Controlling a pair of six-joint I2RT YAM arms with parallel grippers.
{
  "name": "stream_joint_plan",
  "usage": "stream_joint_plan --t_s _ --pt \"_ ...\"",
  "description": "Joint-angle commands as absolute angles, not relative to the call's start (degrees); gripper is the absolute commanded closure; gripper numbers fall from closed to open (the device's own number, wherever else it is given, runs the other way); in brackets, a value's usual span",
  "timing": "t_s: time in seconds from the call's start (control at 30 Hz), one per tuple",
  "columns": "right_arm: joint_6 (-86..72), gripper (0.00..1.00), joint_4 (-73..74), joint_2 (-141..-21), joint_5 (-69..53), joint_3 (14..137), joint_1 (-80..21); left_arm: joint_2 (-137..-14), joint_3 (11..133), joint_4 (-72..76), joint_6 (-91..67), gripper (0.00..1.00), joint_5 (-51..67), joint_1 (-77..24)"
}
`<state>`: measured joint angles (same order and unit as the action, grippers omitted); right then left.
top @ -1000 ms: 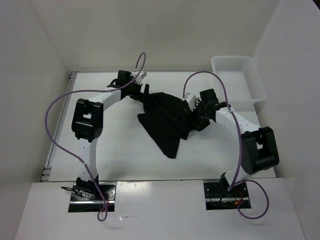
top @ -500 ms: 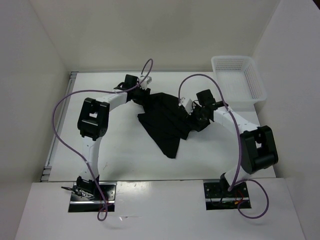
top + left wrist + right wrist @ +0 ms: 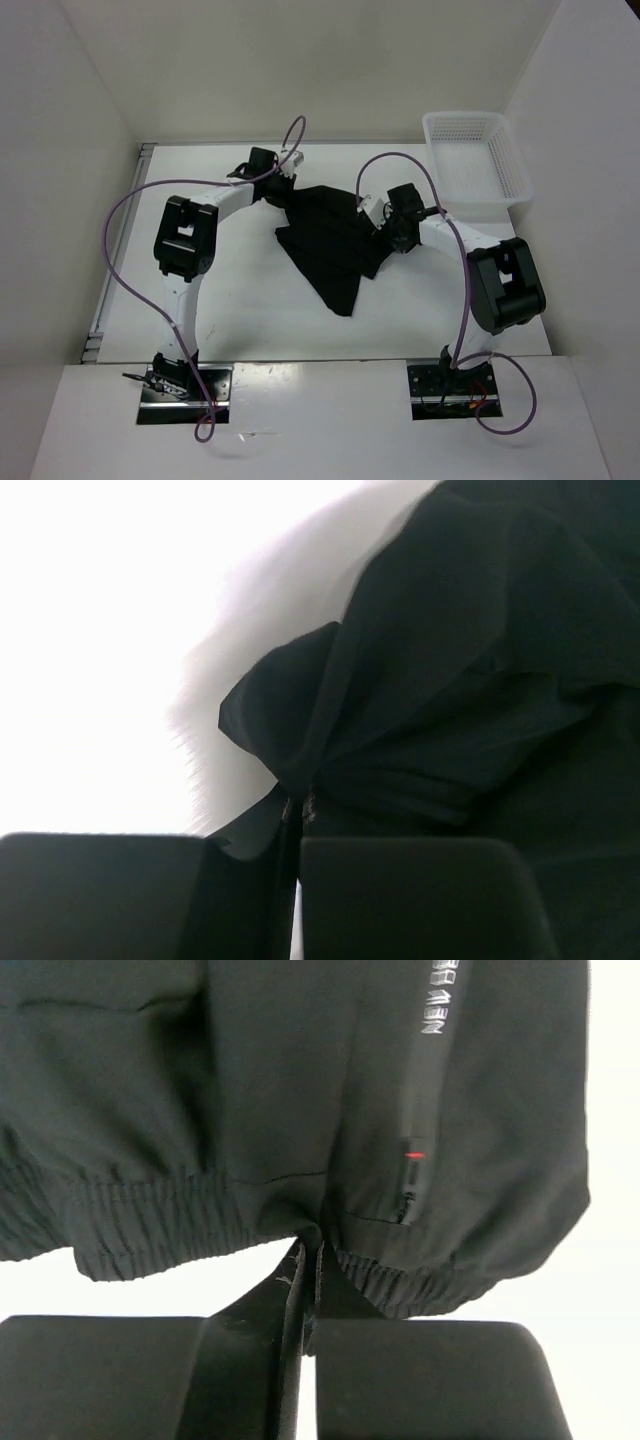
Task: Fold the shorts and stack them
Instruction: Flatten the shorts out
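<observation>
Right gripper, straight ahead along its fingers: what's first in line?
The black cloth shorts: the right gripper is shut on their elastic waistband, so going on would likely just push into more of that fabric. Depth beyond is unclear.

Black matte shorts [image 3: 328, 240], rumpled on the white bench [image 3: 240, 300], tapering to a point toward the near edge. Gathered elastic waistband; small white lettering and red mark along one seam. Pinched at two edges.
</observation>
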<state>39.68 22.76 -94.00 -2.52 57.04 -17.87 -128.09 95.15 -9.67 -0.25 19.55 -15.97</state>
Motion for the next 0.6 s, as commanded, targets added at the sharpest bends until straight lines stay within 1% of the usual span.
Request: stream_joint_plan --t_s 0.0,0.07,0.1,0.17,0.2,0.23,0.27,0.3,0.33,0.37,0.43,0.47,0.53,0.57 --pt "40.87 1.00 16.96 -94.39 2.37 65.00 -18.28 -120.60 99.39 -9.14 0.00 1.00 17.59 -13.89" --pt "40.87 1.00 16.35 -95.96 2.37 70.55 -18.28 -119.27 104.81 -9.84 0.00 1.00 15.74 -11.52" --pt "40.87 1.00 16.35 -96.85 2.37 76.93 -18.28 -117.88 107.03 -10.63 0.00 1.00 15.04 -10.73" --pt "40.87 1.00 15.73 -98.78 3.07 83.90 -18.28 -116.38 111.42 -12.04 0.00 1.00 12.50 -8.89" --pt "41.39 1.00 15.73 -100.96 4.12 91.07 -18.28 -114.80 113.53 -12.04 0.00 1.00 11.35 -8.35" --pt "42.09 1.00 15.73 -102.12 4.74 94.71 -18.28 -113.92 117.30 -12.56 0.00 1.00 10.29 -8.35" --pt "42.10 1.00 15.73 -103.17 5.36 98.14 -18.28 -113.04 119.16 -13.70 0.00 1.00 8.46 -7.65" --pt "42.10 1.00 16.25 -104.84 5.88 104.53 -18.28 -112.51 121.70 -17.63 0.00 1.00 7.39 -7.65" --pt "42.10 1.00 16.96 -104.85 6.58 107.11 -18.28 -111.46 125.56 -19.58 0.00 1.00 6.43 -7.65" --pt "42.10 1.00 16.96 -105.38 6.59 110.18 -18.28 -109.10 125.60 -20.99 0.00 1.00 5.11 -7.65" --pt "42.71 1.00 17.48 -103.72 6.59 110.74 -18.28 -105.58 123.41 -22.59 0.00 1.00 4.31 -7.65" --pt "42.71 1.00 17.49 -102.84 6.59 109.87 -19.06 -101.55 118.70 -22.59 0.00 1.00 3.26 -7.65" --pt "43.94 1.00 18.02 -99.50 6.59 108.12 -19.86 -97.58 113.32 -23.20 0.00 1.00 2.47 -7.65" --pt "43.95 1.00 19.93 -98.27 5.72 105.50 -20.56 -93.64 110.51 -23.90 0.00 1.00 2.46 -7.65"
